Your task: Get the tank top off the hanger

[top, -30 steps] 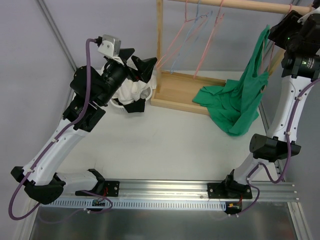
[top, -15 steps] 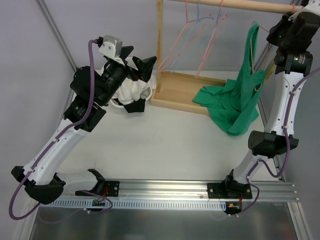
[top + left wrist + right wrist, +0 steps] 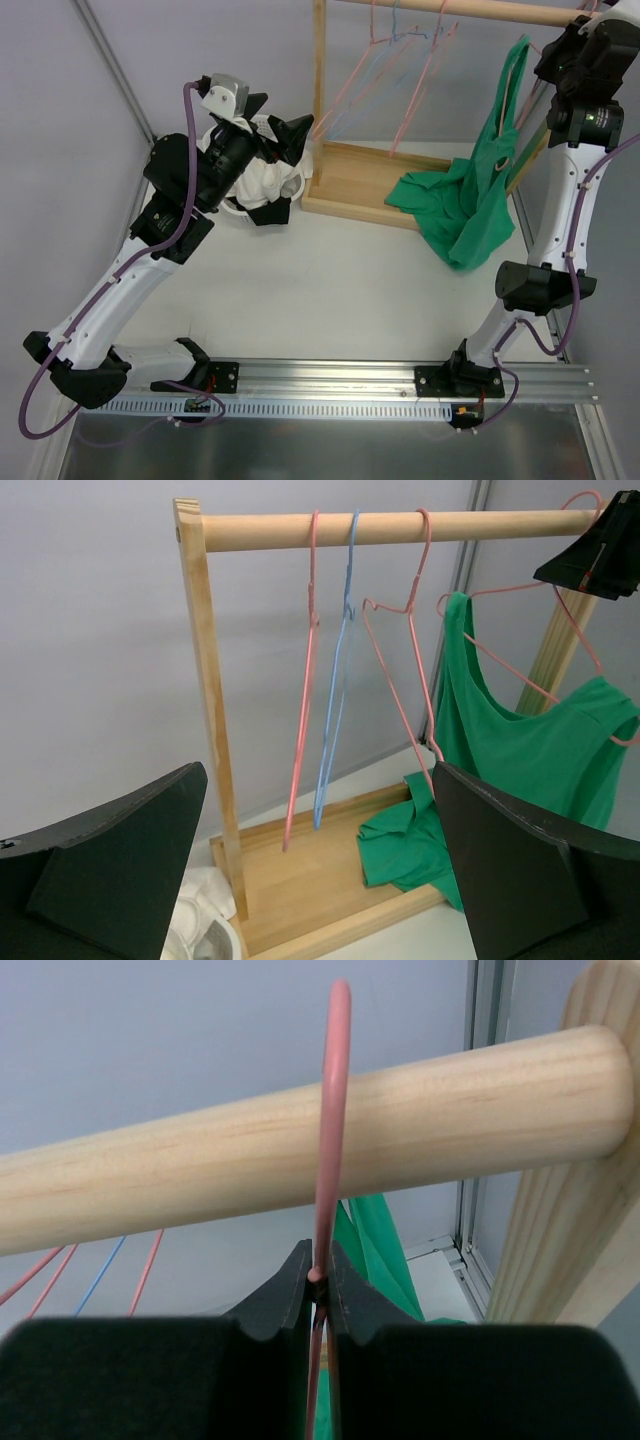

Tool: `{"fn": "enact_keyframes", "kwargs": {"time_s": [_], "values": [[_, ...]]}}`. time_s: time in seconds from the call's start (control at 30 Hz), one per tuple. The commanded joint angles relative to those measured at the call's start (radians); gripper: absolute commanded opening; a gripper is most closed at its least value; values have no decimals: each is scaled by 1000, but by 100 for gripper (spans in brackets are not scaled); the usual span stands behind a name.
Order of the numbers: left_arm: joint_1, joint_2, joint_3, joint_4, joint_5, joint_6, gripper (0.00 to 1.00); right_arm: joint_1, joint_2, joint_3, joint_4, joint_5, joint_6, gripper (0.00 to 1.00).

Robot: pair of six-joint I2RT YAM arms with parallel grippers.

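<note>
The green tank top point(image 3: 470, 200) hangs by both straps from a pink hanger point(image 3: 335, 1080). Its lower part is heaped on the wooden rack's base and the table. It also shows in the left wrist view point(image 3: 530, 760). My right gripper point(image 3: 580, 35) is up at the rod's right end. In its wrist view the gripper point(image 3: 318, 1280) is shut on the hanger's neck, just under the wooden rod point(image 3: 450, 1100), with the hook over the rod. My left gripper point(image 3: 283, 170) is open and empty, left of the rack, facing it point(image 3: 320, 880).
Three empty hangers, two pink point(image 3: 305, 680) and one blue point(image 3: 340, 660), hang on the rod left of the tank top. The wooden rack's base point(image 3: 350, 180) and left post point(image 3: 215, 730) stand at the back. A white cloth heap point(image 3: 265, 180) lies under my left gripper.
My right gripper has risen and shifted slightly left with the hanger, up to the rod. The tank top's straps rose with it and the cloth swung. The left arm has barely moved.
</note>
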Motion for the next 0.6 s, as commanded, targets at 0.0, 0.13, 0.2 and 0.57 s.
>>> {"fn": "enact_keyframes", "kwargs": {"time_s": [0.0, 0.13, 0.2, 0.57], "values": [[-10, -19, 8, 59, -24, 24, 99, 13, -39, 50, 125, 7, 4, 0], [-10, -22, 13, 59, -20, 23, 99, 13, -53, 54, 149, -2, 6, 0], [-10, -23, 8, 59, -15, 14, 99, 12, -58, 59, 157, -5, 7, 0], [-10, -37, -4, 59, 37, -15, 99, 13, -108, 48, 163, -54, 39, 0]]}}
